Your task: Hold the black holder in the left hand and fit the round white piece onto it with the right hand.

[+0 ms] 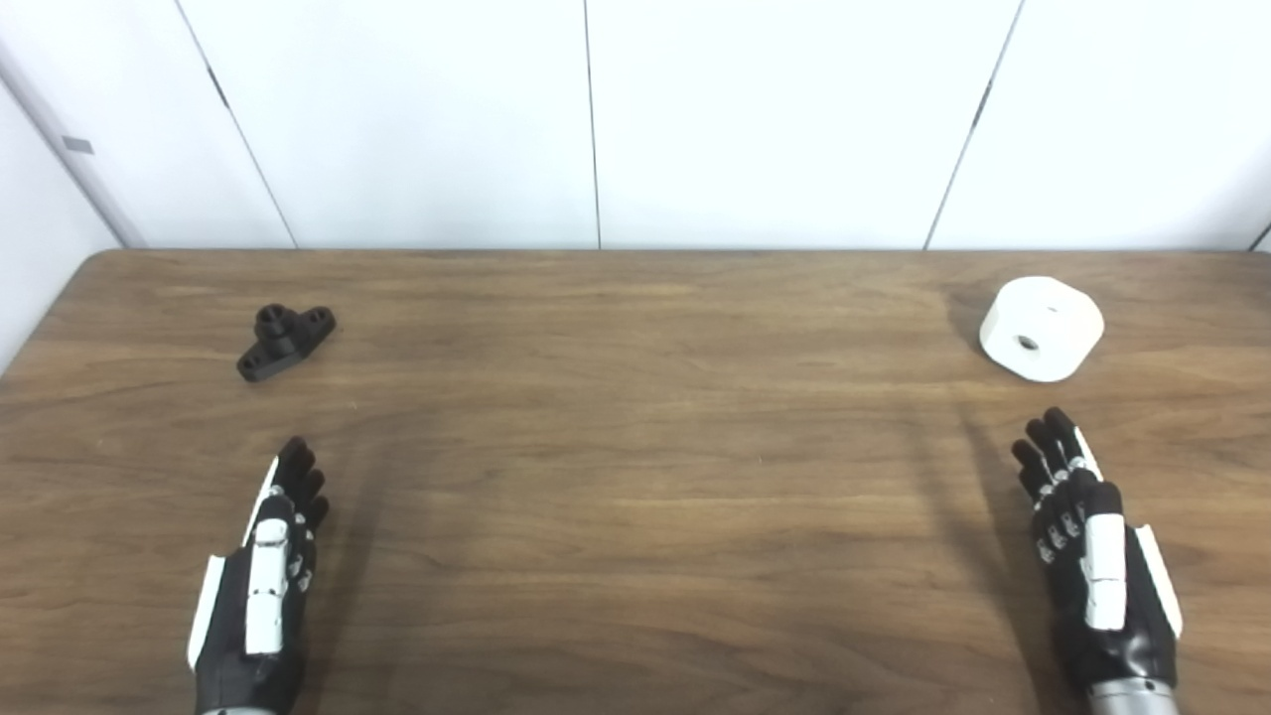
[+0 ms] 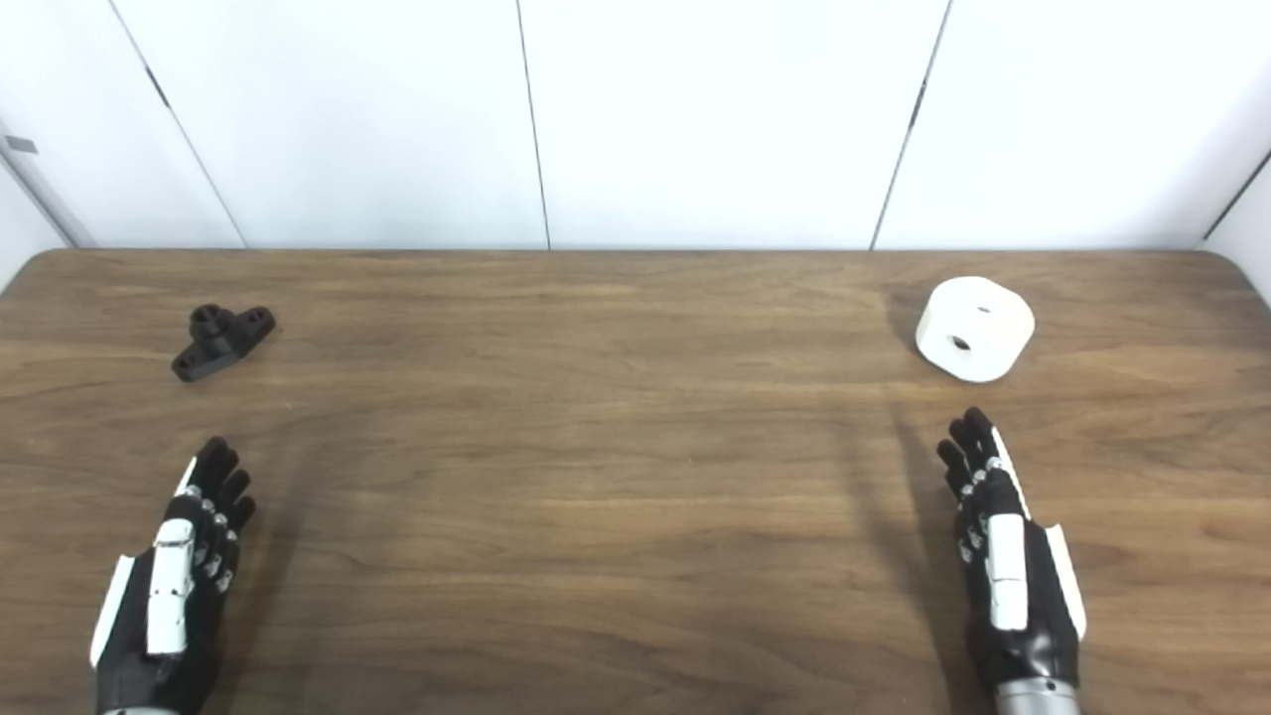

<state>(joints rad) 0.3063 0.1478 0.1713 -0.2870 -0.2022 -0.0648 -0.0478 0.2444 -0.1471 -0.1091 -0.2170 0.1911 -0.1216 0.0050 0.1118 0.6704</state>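
A small black holder (image 1: pixel 285 341) with a round post and a flat drilled base lies on the wooden table (image 1: pixel 635 477) at the far left. The round white piece (image 1: pixel 1041 328), a thick disc with a centre hole, rests tilted at the far right. My left hand (image 1: pixel 266 576) hovers near the front left edge, fingers straight and apart, holding nothing, well short of the holder. My right hand (image 1: pixel 1087 556) is at the front right, open and empty too, a little short of the white piece.
White wall panels (image 1: pixel 596 119) stand right behind the table's far edge. The table's rounded left corner (image 1: pixel 94 263) and left edge are close to the holder.
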